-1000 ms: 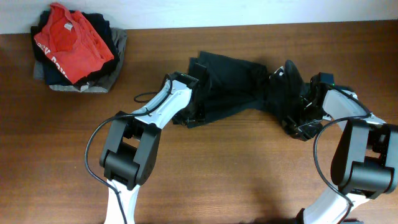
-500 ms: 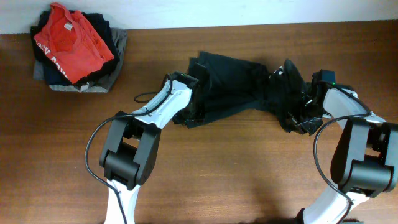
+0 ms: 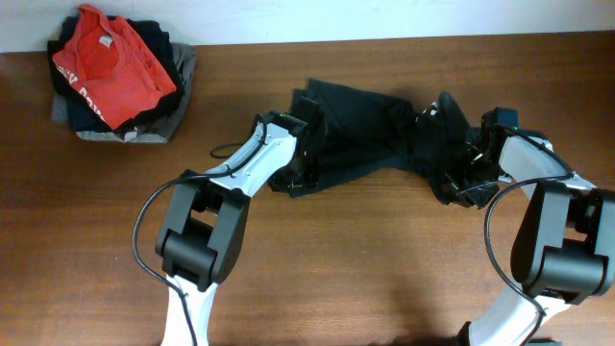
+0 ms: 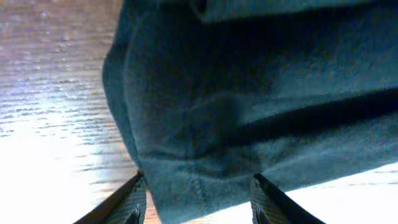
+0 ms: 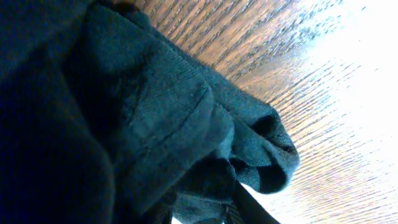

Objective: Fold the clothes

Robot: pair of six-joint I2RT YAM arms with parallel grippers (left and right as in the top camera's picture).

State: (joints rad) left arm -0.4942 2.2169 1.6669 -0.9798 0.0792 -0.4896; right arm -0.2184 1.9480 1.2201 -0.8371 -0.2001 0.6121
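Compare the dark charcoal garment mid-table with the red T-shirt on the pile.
The dark charcoal garment is near-black, the red T-shirt bright red. The garment sprawls crumpled, directly on the wooden table; the T-shirt sits atop a pile of clothes. Both are soft fabric.

The overhead camera looks straight down from high above the table [image 3: 384,269], taking in the left arm [image 3: 240,173], the right arm [image 3: 538,178] and the dark garment [image 3: 360,125]. Both wrist cameras look down from very close at that same garment, the left at its left hem, the right at its bunched right end.
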